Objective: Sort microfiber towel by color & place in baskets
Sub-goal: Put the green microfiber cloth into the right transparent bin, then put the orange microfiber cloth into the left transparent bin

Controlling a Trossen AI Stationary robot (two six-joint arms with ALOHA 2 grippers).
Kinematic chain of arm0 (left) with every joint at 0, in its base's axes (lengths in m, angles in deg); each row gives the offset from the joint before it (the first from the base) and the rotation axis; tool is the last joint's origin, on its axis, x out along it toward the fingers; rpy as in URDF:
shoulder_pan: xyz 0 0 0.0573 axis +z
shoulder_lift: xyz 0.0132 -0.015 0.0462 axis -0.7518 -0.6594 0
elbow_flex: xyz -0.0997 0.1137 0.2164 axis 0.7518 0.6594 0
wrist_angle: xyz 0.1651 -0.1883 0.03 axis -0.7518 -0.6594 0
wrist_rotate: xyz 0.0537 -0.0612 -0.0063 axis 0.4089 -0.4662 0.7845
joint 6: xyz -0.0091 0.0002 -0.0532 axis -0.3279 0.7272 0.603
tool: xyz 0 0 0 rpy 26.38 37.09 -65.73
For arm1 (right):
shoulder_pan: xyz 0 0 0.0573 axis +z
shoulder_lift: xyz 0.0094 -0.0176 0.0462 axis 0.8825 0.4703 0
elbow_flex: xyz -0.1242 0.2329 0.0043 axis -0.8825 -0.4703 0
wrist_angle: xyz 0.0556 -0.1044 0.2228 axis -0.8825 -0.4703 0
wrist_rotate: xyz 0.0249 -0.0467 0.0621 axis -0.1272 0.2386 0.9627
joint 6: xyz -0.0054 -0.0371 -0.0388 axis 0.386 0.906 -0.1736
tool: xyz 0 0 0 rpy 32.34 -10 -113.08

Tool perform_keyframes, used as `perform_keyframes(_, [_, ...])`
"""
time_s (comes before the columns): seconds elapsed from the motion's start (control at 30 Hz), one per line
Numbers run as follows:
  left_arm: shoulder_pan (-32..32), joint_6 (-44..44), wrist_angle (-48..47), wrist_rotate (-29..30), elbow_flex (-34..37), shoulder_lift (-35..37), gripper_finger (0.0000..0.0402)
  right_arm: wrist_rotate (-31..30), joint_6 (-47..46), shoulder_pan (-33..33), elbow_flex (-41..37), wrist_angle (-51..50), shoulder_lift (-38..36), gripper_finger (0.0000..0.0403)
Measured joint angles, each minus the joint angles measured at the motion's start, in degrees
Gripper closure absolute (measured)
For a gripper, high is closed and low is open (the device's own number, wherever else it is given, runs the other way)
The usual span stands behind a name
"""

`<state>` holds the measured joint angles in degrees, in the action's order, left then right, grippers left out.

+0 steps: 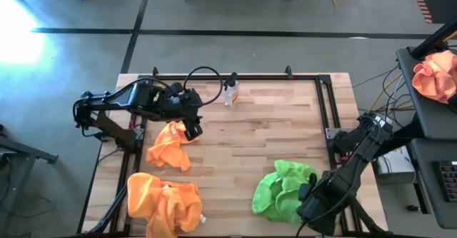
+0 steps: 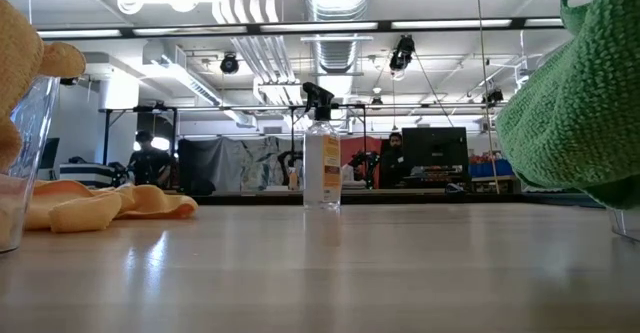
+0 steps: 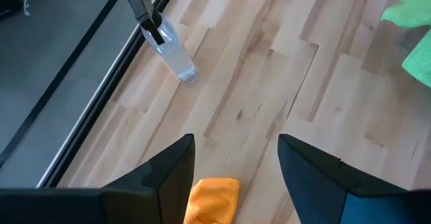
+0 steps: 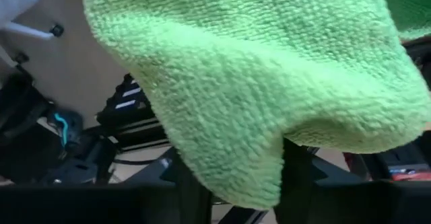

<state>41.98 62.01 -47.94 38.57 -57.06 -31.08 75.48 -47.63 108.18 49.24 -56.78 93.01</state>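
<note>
Two heaps of cloth fill the near corners of the wooden table [image 1: 271,134]: a pile of orange towels [image 1: 163,202] in the clear basket [image 2: 22,163] at the near left, and a mound of lime green towels [image 1: 284,189] at the near right, over the other basket, whose clear wall barely shows. The green mound is rumpled, with no clear long axis. The right gripper [image 1: 308,194] sits at the right edge of that mound; in the right wrist view a green towel [image 4: 256,83] drapes down between its dark fingers [image 4: 195,190], which stand apart, and whether they still pinch the fabric cannot be told.

A single orange towel [image 1: 170,144] lies crumpled on the left side of the table, its longer run going from far right to near left. The left gripper [image 1: 191,127] hovers at its far right end with jaws partly open; the cloth's corner [image 3: 212,200] shows between the fingers, unpinched.

A small spray bottle [image 1: 230,92] stands upright by the far edge.
</note>
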Motion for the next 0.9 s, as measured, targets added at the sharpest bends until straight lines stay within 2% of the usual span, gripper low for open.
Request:
perform_keyframes(0.27, [0.0,0.63,-0.06,-0.07,0.0,0.0,0.0206,0.97,3.18,-0.67,2.23,-0.38,-0.11,0.0206])
perform_keyframes(0.37, [0.0,0.63,-0.09,-0.07,0.0,0.0,0.0206,3.47,3.23,-2.0,4.46,-0.39,-0.13,0.0198])
perform_keyframes(0.53, [0.0,0.59,-0.17,-0.07,0.0,0.0,0.0206,2.89,5.63,-4.66,7.97,-0.41,-0.17,0.0198])
perform_keyframes(0.7, [-0.02,-0.18,-0.81,-0.09,0.0,0.0,0.0206,-2.21,11.44,-7.53,9.15,-0.54,-0.2,0.0197])
perform_keyframes(0.8, [-0.02,-0.67,-1.16,-0.11,0.0,0.0,0.0206,-6.07,18.71,-9.3,9.15,-0.59,-0.2,0.0197])
perform_keyframes(0.9, [-0.02,-2.3,-1.48,-0.19,0.31,0.0,0.0206,-12.57,27.23,-11.12,9.15,-0.34,-0.2,0.0197])
